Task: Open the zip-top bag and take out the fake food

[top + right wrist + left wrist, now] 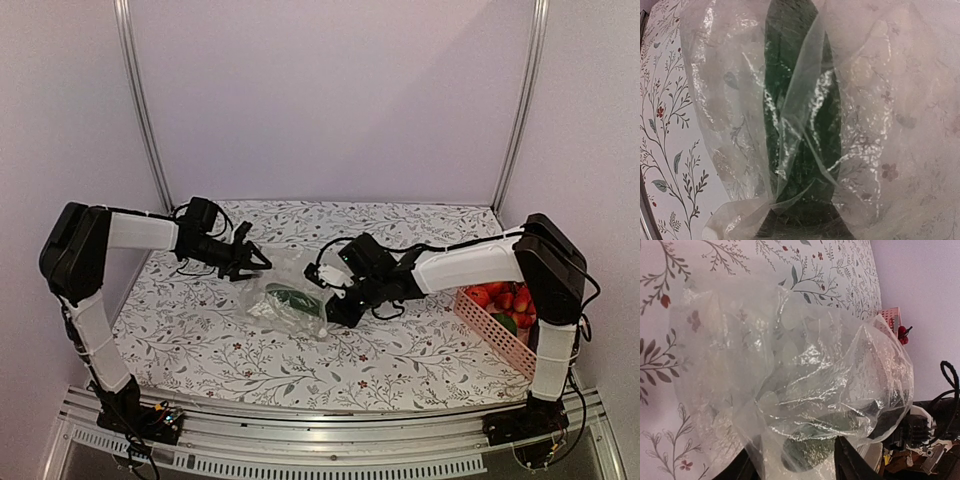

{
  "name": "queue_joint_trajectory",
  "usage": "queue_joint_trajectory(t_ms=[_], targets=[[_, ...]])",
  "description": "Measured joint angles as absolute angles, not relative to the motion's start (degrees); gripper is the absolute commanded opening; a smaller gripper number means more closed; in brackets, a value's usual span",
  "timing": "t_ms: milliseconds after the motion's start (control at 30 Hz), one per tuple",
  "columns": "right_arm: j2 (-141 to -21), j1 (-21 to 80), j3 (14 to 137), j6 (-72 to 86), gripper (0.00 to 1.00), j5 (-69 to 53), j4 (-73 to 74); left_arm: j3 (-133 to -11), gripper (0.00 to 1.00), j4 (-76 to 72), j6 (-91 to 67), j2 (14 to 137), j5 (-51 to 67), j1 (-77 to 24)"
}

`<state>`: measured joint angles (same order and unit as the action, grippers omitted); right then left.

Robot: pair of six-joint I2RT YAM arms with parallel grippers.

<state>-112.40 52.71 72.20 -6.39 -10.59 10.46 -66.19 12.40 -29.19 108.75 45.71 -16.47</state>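
Note:
The clear crinkly zip-top bag (272, 285) lies crumpled at the table's middle between both arms. Inside it lies a long green cucumber (294, 298), one piece of the fake food. In the left wrist view the bag (790, 360) billows in front of my left gripper (792, 450); its dark fingers stand apart with loose film and the cucumber's end (807, 455) between them. My left gripper (255, 262) sits at the bag's far left edge. My right gripper (330, 307) holds the bag's right side. Its jaws (802, 222) are shut on the cucumber (800, 100) through the film (725, 100).
A pink lattice basket (488, 325) stands at the right edge by the right arm's base, holding red strawberries (505, 298) and a green piece (505, 322). The floral tablecloth (200, 340) covers the table. Metal posts stand at both back corners.

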Motion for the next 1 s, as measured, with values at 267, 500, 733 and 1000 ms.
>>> queue_joint_trajectory(t_ms=[267, 500, 733, 1000], targets=[[-115.1, 52.7, 72.8, -3.3, 0.11, -11.7, 12.0, -55.4, 0.51, 16.8, -27.6, 103.3, 40.7, -16.4], [-115.2, 52.7, 72.8, -1.5, 0.14, -12.6, 12.2, -54.0, 0.41, 18.2, -27.4, 103.3, 39.5, -17.0], [-115.2, 52.7, 72.0, 0.4, 0.38, -13.9, 12.0, -54.3, 0.00, 17.8, -26.6, 103.6, 40.8, -18.7], [-114.9, 52.7, 70.5, -2.4, 0.48, -12.5, 12.5, -58.6, 0.00, 21.2, -23.1, 108.1, 40.1, -18.8]])
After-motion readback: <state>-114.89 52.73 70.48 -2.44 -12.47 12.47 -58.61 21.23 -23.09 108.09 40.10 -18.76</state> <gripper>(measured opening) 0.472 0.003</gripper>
